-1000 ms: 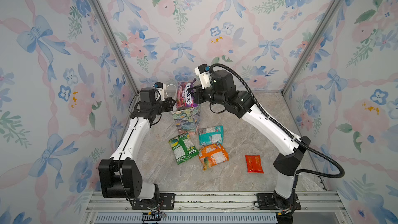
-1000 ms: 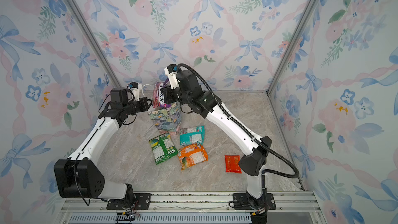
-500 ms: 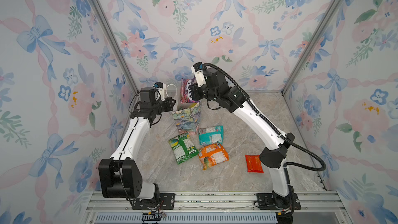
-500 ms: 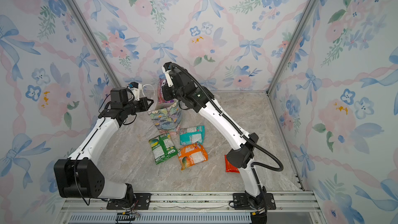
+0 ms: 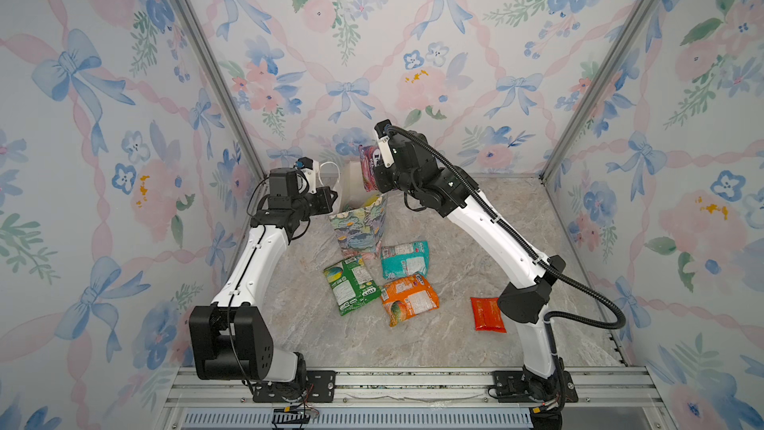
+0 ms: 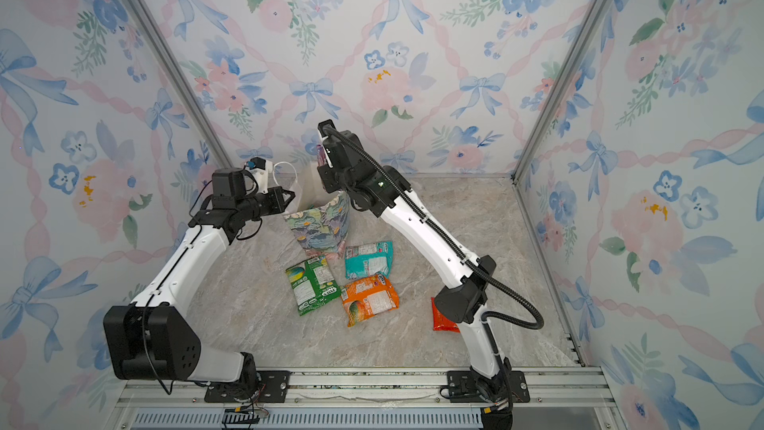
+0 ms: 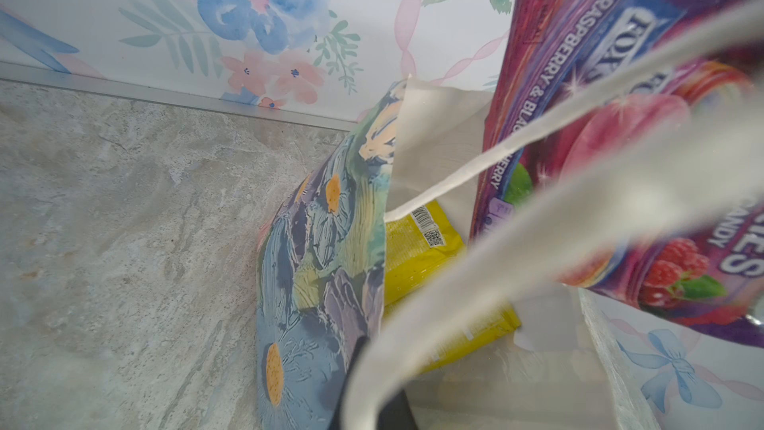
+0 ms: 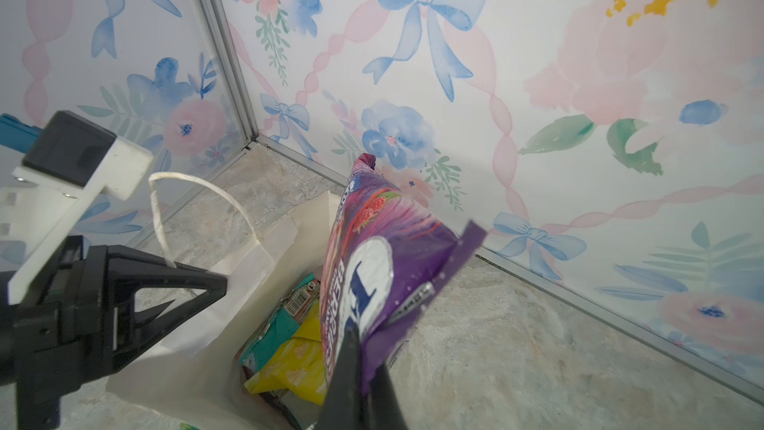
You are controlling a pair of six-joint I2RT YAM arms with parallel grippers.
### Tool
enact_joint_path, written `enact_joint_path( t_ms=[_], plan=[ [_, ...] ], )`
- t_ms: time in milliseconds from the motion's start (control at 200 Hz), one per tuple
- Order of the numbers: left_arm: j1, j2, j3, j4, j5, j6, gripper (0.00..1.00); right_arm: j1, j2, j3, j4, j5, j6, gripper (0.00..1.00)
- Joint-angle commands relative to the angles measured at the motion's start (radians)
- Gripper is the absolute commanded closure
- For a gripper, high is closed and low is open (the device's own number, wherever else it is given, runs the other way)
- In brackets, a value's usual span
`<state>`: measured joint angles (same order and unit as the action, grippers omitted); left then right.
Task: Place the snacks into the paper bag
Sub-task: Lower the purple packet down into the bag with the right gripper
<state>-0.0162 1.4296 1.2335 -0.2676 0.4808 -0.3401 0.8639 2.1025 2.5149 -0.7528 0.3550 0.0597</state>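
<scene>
The paper bag stands open at the back of the marble floor. My left gripper is shut on its white cord handle at the near rim. Over the bag's mouth my right gripper is shut on a purple FOX'S pouch, holding it tilted. A yellow pouch and a teal one lie inside the bag. Green, teal, orange and red pouches lie on the floor.
Floral walls close in the floor on three sides, and the bag stands close to the back wall. An aluminium rail with both arm bases runs along the front. The red pouch lies beside the right arm's elbow.
My right gripper has carried the purple pouch a little farther back, over the bag's mouth, and its arm has straightened up. The left arm has not moved.
</scene>
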Motion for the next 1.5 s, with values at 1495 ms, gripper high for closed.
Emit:
enact_joint_path(
  t_ms=[1495],
  plan=[
    [0.008,-0.013,0.002,0.01,0.019,0.017,1.0,0.031,0.12,0.157,-0.079,0.138,-0.097,1.0]
  ],
)
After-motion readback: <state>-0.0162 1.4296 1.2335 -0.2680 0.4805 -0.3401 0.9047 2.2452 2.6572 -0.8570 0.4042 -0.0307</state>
